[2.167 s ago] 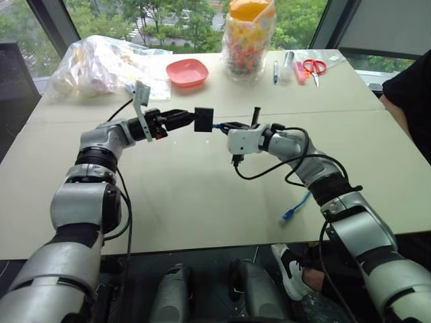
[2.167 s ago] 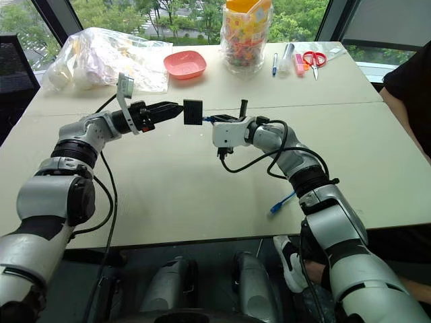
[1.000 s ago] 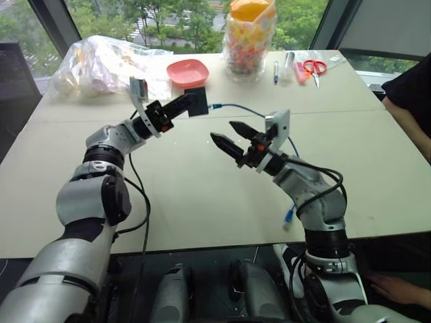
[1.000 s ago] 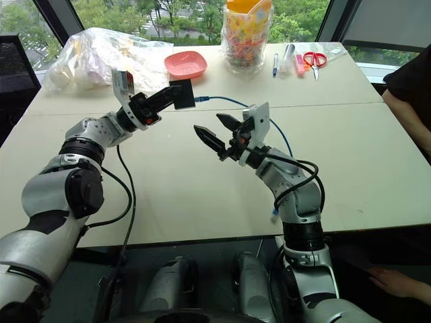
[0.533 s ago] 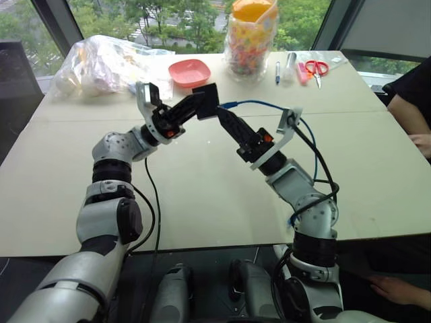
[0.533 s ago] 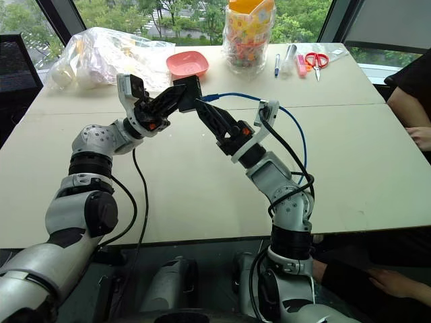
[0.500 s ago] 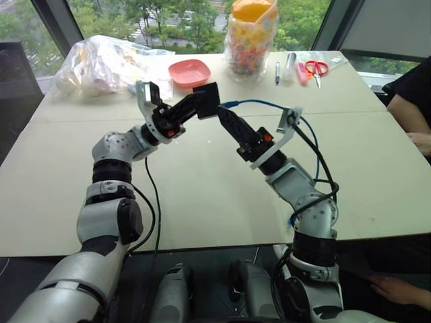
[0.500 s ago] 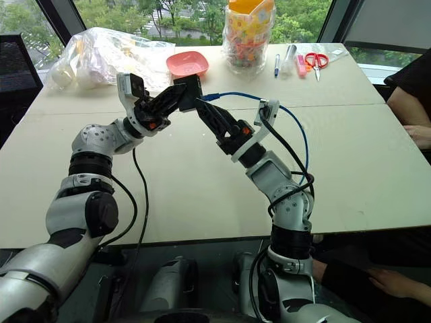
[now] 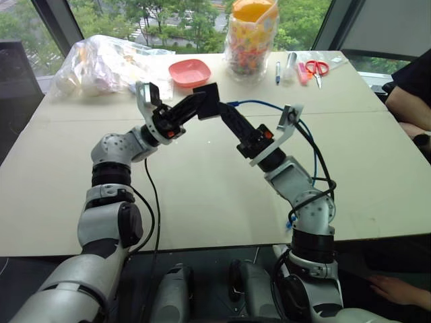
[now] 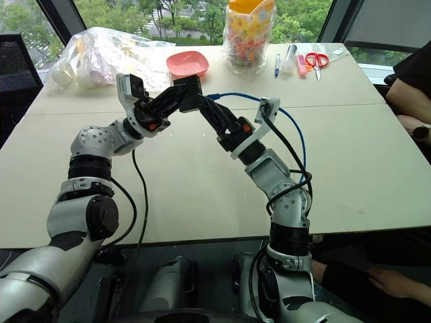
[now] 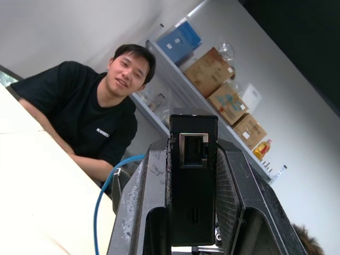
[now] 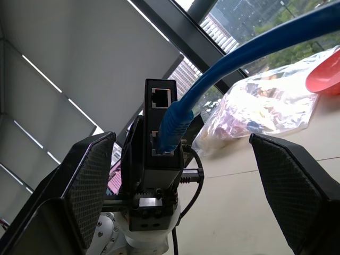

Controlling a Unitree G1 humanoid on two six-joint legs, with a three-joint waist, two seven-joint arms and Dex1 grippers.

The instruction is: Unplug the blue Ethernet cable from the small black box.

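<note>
My left gripper (image 11: 192, 212) clamps the small flat matte black plastic box (image 9: 207, 102); the thin blue Ethernet cable (image 12: 212, 93) is plugged in, my right gripper's (image 12: 178, 175) fingers spread wide beside the box.

Beige worktop (image 9: 202, 195) with objects grouped along its far edge.

Far left: a clear plastic bag (image 9: 101, 64) of mixed items. Beside it, a pink bowl (image 9: 188, 71). Far centre: a clear jar (image 9: 250, 42) of coloured pieces with an orange top. To its right lie a blue pen (image 9: 277, 71), a small pink item (image 9: 300, 73) and red-handled scissors (image 9: 314, 67). A seam crosses the worktop from side to side.
</note>
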